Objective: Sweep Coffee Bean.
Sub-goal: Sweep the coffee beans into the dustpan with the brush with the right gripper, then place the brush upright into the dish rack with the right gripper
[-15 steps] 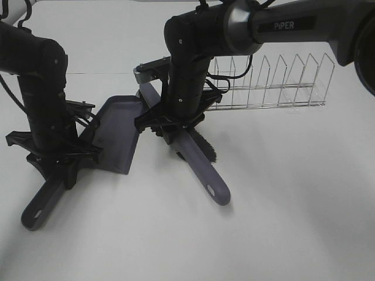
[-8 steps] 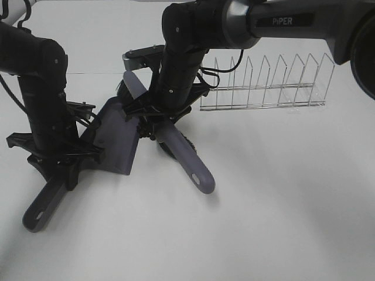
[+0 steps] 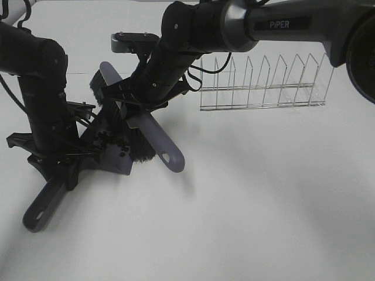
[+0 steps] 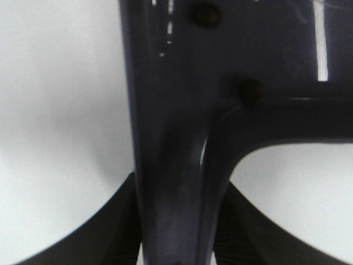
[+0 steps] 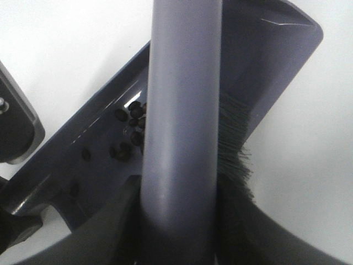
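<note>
Now, seen from the high camera, the left claw point(image 3: 57, 159) sits at about 8 o'clock on the white surface point(image 3: 263, 205), shut on the handle of the grey-purple dustpan point(image 5: 265, 49). That handle runs out from the claw toward 7 o'clock, while the pan itself lies toward 1 o'clock from it; the left wrist view shows the dark fingers pressed against both sides of the handle. The right claw point(image 3: 136, 108) reaches across the middle and is clamped on the brush point(image 3: 157, 140), whose holed handle end points to 5 o'clock and whose other end points to 11 o'clock. The brush lies slanted over the pan's open side, with its black bristles point(image 5: 234, 143) along the pan's edge. The coffee bean point(image 5: 121, 115) cluster lies inside the dustpan, on its floor just beside the brush, with a few beans scattered a little apart from the rest. A wire rack point(image 3: 263, 88) stands well apart at about 2 o'clock.
</note>
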Action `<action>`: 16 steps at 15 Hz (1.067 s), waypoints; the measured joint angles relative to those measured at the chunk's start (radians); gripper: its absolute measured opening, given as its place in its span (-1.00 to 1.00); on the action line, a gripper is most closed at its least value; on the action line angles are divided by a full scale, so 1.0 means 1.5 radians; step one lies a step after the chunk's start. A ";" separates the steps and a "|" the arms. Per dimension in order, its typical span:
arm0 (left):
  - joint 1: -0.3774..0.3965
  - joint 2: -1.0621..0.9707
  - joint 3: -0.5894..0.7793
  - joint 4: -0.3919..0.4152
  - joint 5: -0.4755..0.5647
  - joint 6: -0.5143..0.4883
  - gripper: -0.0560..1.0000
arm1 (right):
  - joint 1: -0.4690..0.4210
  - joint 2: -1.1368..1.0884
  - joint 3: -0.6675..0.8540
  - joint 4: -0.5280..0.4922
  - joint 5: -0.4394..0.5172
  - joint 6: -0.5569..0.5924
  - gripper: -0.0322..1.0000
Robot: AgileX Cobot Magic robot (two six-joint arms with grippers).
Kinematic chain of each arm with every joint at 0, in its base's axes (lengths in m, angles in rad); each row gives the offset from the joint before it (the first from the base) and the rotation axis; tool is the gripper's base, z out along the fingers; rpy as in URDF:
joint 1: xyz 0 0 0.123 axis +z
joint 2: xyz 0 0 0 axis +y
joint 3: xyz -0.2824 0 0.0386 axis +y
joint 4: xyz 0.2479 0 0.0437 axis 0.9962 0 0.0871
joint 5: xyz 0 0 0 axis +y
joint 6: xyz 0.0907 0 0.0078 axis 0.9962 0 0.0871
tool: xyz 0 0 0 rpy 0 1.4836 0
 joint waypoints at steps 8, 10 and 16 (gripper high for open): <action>0.000 0.000 0.000 -0.001 0.001 0.001 -0.27 | 0.000 -0.001 -0.009 0.003 -0.017 -0.031 -0.38; 0.000 0.000 0.000 -0.001 0.001 0.002 -0.27 | 0.000 -0.003 -0.027 0.005 -0.011 -0.035 -0.38; 0.000 0.000 0.000 -0.002 0.001 0.002 -0.27 | 0.000 -0.007 -0.107 -0.040 0.061 -0.059 -0.38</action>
